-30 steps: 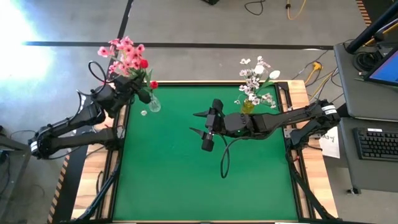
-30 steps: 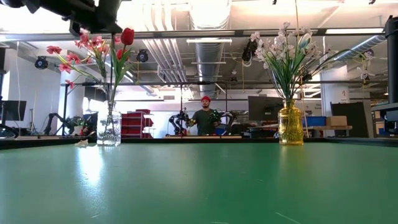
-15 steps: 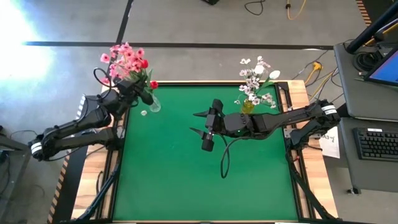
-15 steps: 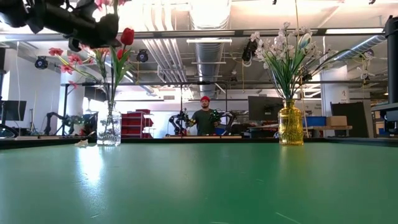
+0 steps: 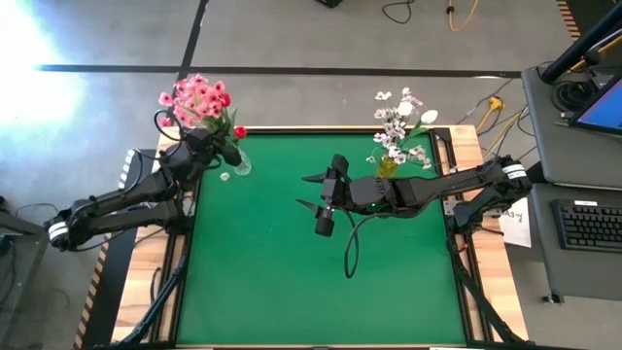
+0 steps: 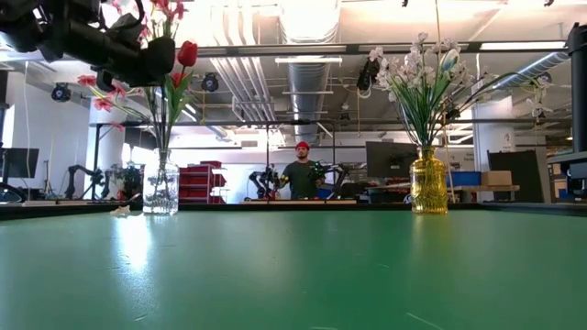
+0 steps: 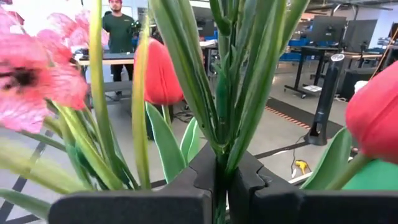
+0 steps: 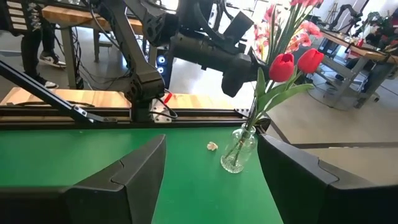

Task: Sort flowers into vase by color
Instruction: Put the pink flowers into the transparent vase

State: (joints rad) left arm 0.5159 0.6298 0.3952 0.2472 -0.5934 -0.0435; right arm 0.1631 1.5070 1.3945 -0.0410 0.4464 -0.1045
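A clear glass vase stands at the table's far left corner. It holds red buds on green stems. Just above it, my left gripper is shut on the stem of a pink blossom spray. A yellow vase at the far right holds white flowers. My right gripper hovers open over the table's middle, pointing at the clear vase, with nothing between its fingers. My left gripper pinches a bunch of green stems and leaves between its two fingers, below the pink blossoms. The fingers come level from the table's left and lie across the stems. The stems stand upright and run down toward the vase's mouth. Their lower end does not show.
A small pale scrap lies on the green mat beside the clear vase. The mat lies bare toward the near edge. A person stands in the room beyond the table. A desk with a keyboard sits to the right.
My left gripper has sunk toward the clear vase, staying shut on the pink spray. The spray has come down with it, still upright. The pink blossoms have drawn a little toward the near edge in the high view.
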